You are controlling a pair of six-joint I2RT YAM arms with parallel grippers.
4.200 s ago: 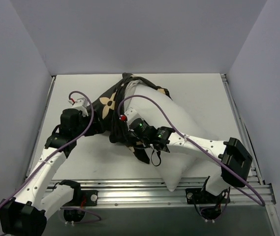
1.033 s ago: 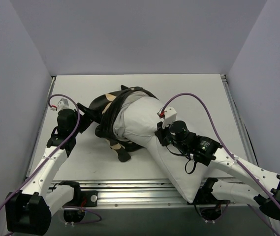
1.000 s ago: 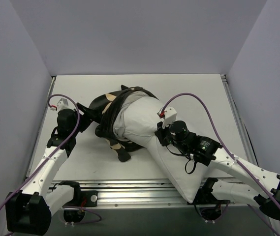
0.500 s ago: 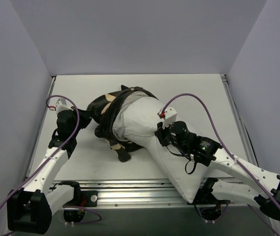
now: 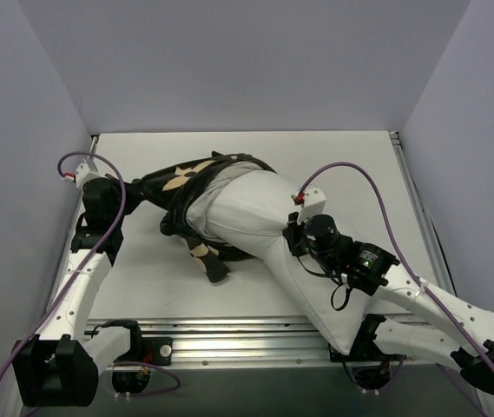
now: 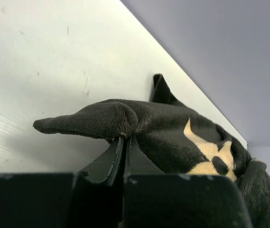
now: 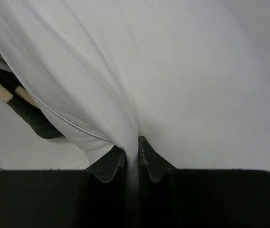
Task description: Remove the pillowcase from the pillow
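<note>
On the left of the counter (image 5: 138, 278), the left gripper (image 6: 125, 141) has its jaws clenched on a drawn-out corner of the pillowcase (image 6: 172, 137), black velvety cloth with tan flower motifs, bunched around the far-left end of the pillow (image 5: 247, 208). The plump white pillow lies diagonally mid-counter, mostly bare, with the right gripper (image 7: 132, 146) pinching a fold of it in its jaws.
</note>
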